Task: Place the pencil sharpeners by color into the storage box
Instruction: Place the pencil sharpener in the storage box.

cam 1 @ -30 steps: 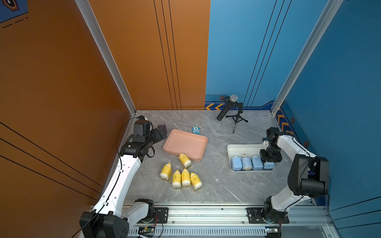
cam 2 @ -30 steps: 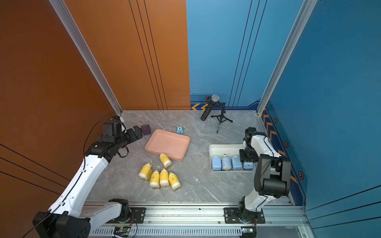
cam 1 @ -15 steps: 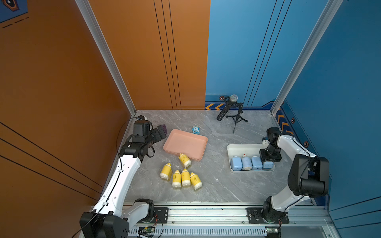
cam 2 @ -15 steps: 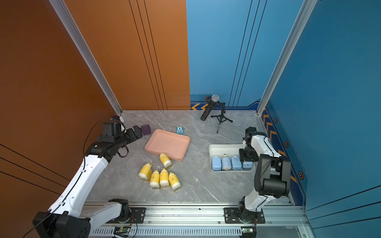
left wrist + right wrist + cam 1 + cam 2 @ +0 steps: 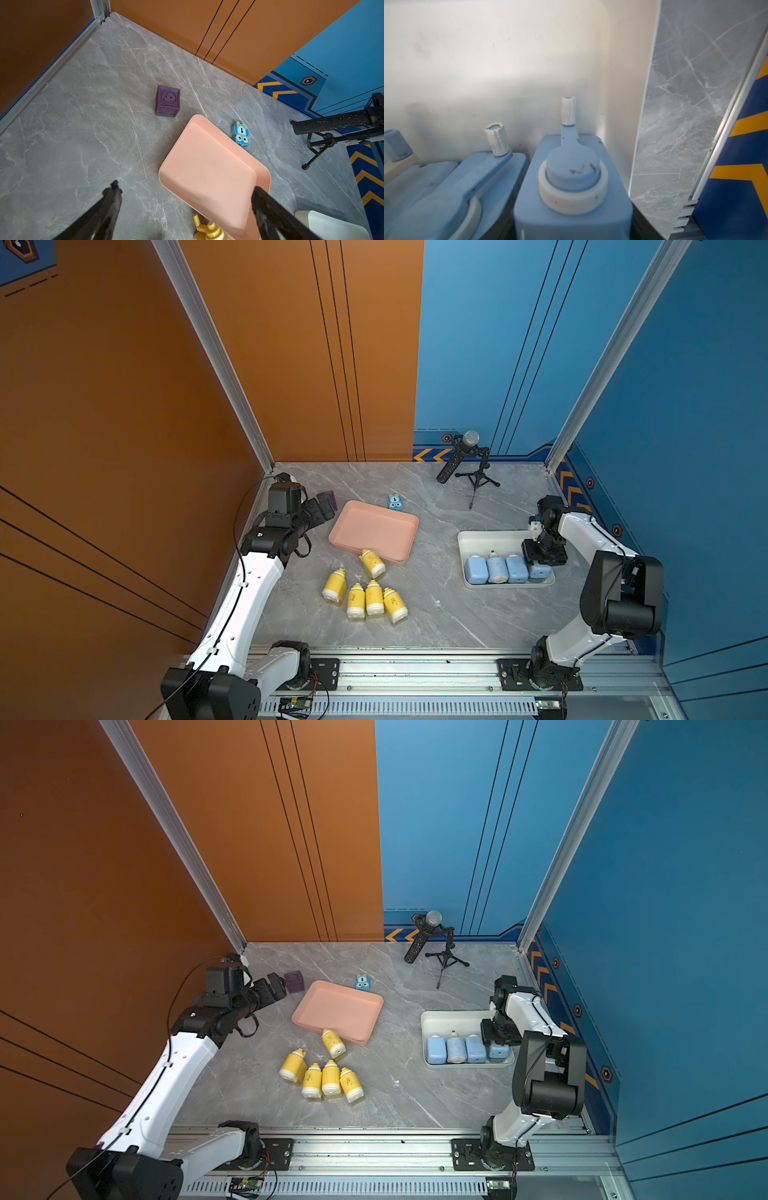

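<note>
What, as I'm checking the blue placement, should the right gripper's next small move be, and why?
Probably open fully and lift straight up: the right gripper sits over the fourth blue sharpener, lying in the white tray beside three others; whether it holds the piece isn't clear.

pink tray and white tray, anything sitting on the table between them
Nothing. The table between the pink tray and the white tray is bare grey marble, as both top views show.
</note>
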